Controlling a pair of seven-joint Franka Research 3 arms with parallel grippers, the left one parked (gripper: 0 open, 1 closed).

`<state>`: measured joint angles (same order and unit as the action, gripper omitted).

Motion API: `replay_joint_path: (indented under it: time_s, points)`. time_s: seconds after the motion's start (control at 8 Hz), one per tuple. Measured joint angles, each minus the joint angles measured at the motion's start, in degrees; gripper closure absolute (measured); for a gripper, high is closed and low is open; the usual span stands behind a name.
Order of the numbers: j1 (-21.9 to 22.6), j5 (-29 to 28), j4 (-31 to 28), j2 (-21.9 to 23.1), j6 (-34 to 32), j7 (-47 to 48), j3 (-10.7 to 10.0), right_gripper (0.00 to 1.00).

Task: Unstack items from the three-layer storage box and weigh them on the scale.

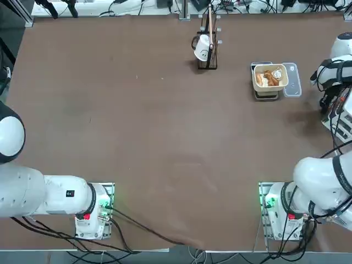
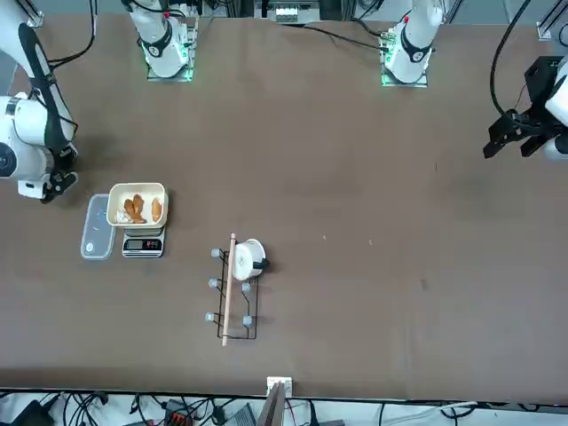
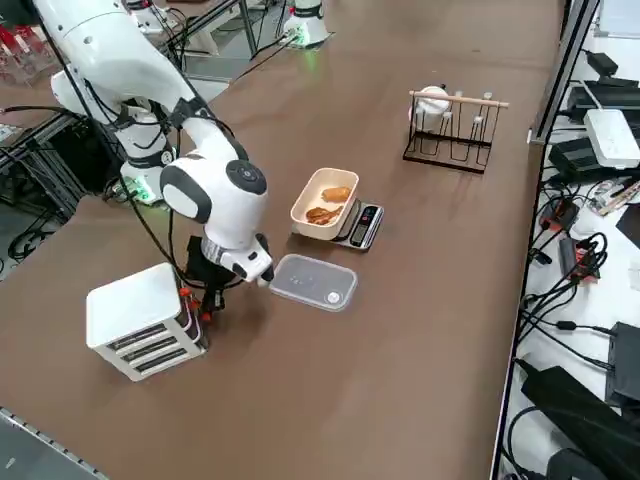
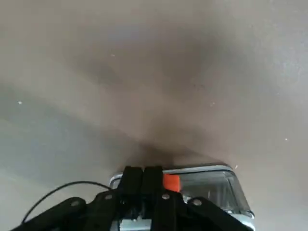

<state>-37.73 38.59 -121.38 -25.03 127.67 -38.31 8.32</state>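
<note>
Tool (image 3: 208, 300) of the right arm, pinched shut on an orange tab of the white three-drawer plastic box (image 3: 140, 320) at the brown surface's (image 3: 420, 300) edge; drawer looks light, slides easily by tab.

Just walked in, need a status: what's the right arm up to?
The right gripper is shut and low beside the white storage box, at one of its orange tabs; whether it grips the tab can't be told. A cream bowl holding orange-brown items already sits on the scale. A clear tray lies between the scale and the box.
</note>
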Motion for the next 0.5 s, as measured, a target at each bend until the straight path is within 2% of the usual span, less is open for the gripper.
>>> replay_joint_path:
  time_s: [0.5]
  points:
    - [-0.61, 1.15, -0.54, 0.19, 0.82, 0.00, 0.41, 0.97]
